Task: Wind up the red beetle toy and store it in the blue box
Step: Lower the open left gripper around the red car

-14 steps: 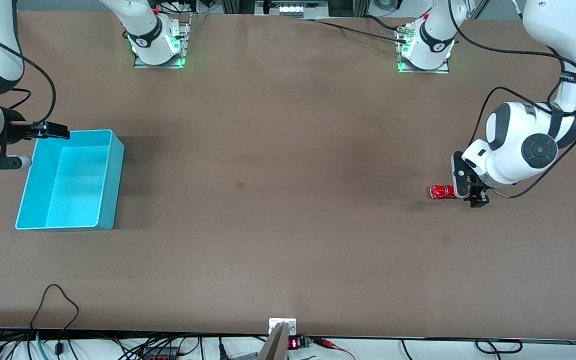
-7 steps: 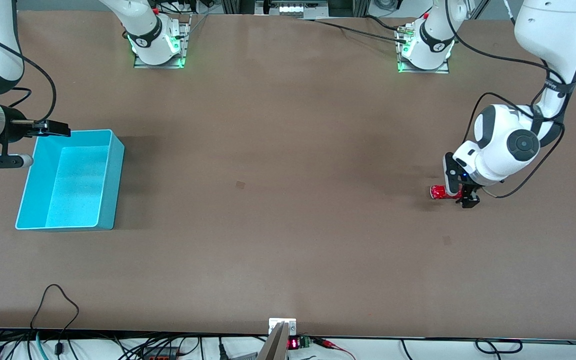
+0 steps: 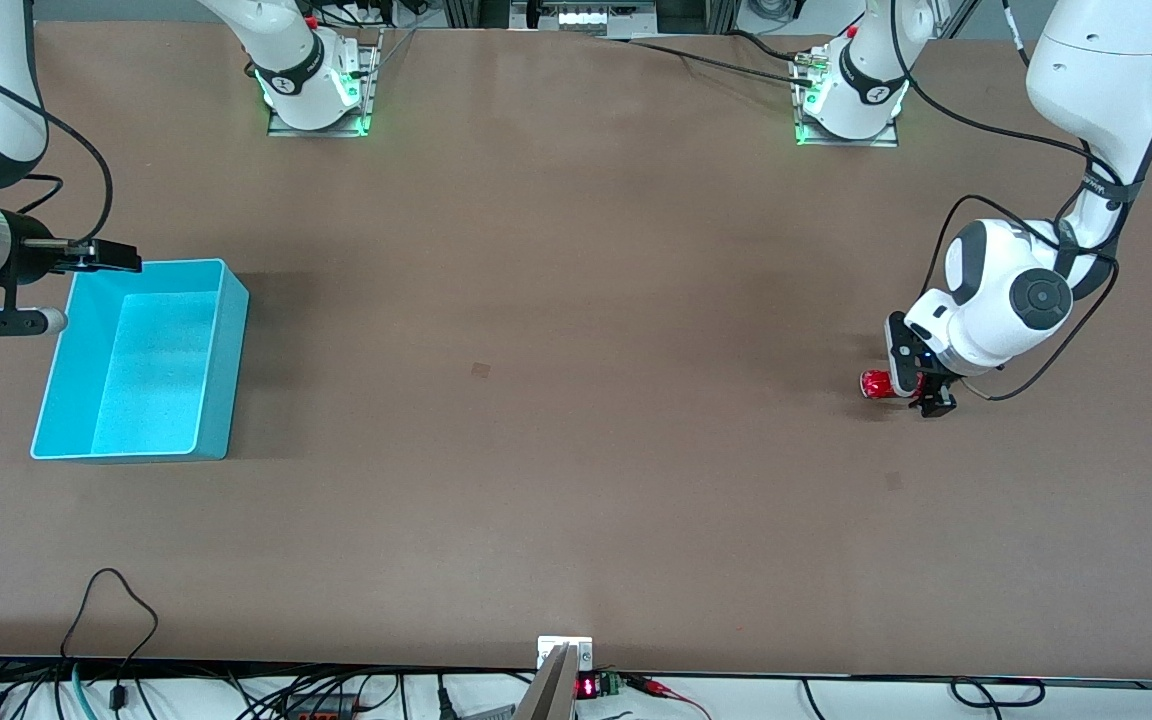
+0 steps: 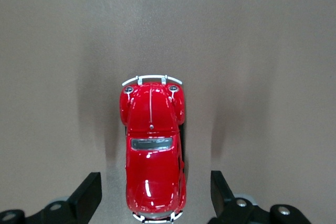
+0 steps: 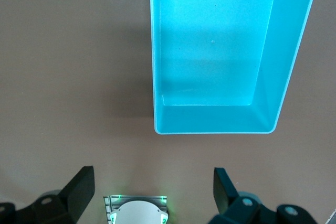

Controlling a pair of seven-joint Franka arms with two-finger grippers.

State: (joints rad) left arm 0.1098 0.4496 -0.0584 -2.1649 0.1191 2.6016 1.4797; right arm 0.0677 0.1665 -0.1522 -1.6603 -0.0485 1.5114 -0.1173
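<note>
Right now I see the left gripper (image 4: 152, 198) down at the table, its jaws spread on either side of the tiny glossy red beetle toy (image 4: 152, 153) without touching it, toward the left arm's end. My right gripper (image 5: 152, 190) waits released beside the rectangular light-blue plastic box (image 3: 221, 340).

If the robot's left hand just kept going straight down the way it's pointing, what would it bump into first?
Probably the table: the left hand points down at the table, its open fingers straddling the car, and they likely touch down before the palm meets it.
</note>
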